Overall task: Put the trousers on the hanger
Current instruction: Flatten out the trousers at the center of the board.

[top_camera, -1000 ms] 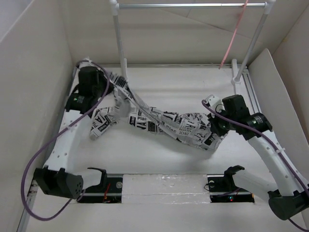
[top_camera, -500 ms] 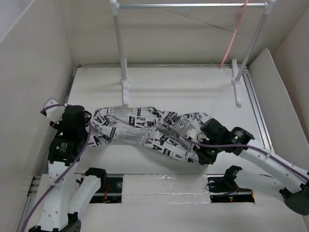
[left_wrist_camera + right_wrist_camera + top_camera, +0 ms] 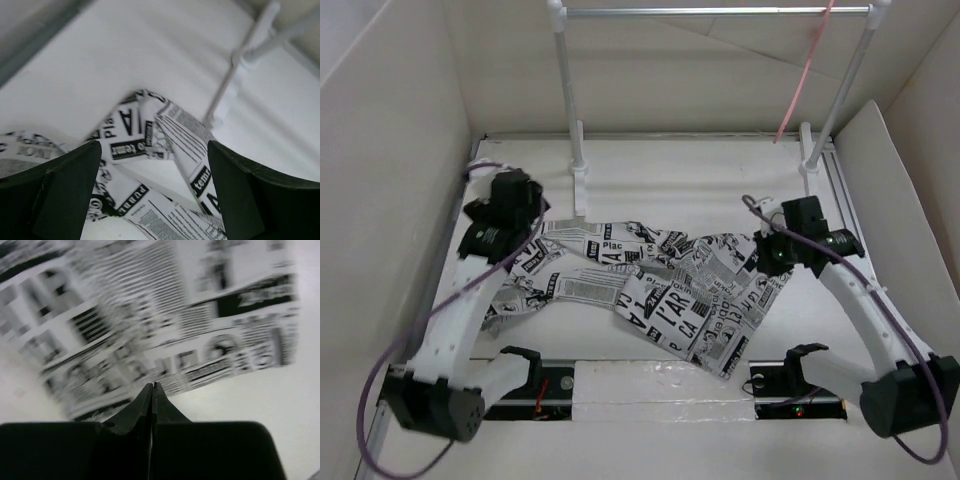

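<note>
1. Left hand (image 3: pixel 515 205) first: its fingers stand spread wide with nothing between them, poised over the left end of the trousers (image 3: pixel 660 290). A second ago it was pressed shut on that end and holding it up in the far left corner. It has since let go.
2. Below it, the freed legs lie loose on the worktop (image 3: pixel 700 180), twisted over one another near the foot of the rack (image 3: pixel 567 100). Its own camera shows only cloth and white surface between the open fingers.
3. Across the middle, the trousers have changed shape. The bunched rope of cloth from a moment ago has opened into a broad band, and one wide flap fans out toward the near edge.
4. Right hand (image 3: pixel 775 250) is pressed together and, as far as I can judge, holding nothing, since the cloth lies flat below it. Its own camera shows the fingertips meeting with blurred print just beyond. It has swung back to the right since half a second ago.
5. Far right, the pink hanger (image 3: pixel 805 75) hangs from the rack's top bar, well apart from the trousers.
6. My read: that was a spreading move. The garment is laid out and both hands are free to re-grip, but nothing has gone on the hanger yet.
</note>
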Motion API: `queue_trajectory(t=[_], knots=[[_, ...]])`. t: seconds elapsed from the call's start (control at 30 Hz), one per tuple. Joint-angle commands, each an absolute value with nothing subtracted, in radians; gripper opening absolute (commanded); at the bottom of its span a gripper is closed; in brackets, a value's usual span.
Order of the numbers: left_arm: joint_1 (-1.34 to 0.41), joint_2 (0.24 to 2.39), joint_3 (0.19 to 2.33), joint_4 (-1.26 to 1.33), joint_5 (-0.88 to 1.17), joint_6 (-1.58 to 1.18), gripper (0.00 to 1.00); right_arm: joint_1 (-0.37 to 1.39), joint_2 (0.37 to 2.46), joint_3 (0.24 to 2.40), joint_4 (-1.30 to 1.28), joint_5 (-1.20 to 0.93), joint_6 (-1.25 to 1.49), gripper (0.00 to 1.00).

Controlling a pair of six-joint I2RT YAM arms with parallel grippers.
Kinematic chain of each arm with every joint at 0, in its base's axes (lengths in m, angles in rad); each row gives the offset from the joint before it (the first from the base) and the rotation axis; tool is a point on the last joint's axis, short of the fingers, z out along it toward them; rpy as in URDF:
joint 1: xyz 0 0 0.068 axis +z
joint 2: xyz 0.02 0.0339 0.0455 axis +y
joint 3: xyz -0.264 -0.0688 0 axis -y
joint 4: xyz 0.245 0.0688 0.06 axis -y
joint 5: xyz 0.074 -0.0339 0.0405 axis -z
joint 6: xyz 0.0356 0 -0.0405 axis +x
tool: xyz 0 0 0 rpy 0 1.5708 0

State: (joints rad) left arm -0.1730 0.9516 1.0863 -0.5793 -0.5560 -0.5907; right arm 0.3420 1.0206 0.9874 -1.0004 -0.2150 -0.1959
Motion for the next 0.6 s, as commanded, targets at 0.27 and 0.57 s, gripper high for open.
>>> queue_trajectory(t=[0.27, 0.57], knots=[[-0.195, 1.366, 1.043, -0.275, -0.259, -0.592, 0.85, -0.268, 1.342, 0.883, -0.586, -0.282, -0.175, 0.65], [0.003, 1.517, 1.000, -0.201, -0.114, -0.643, 0.89, -0.279, 1.480, 0.789, -0.434, -0.382, -0.078, 0.54]])
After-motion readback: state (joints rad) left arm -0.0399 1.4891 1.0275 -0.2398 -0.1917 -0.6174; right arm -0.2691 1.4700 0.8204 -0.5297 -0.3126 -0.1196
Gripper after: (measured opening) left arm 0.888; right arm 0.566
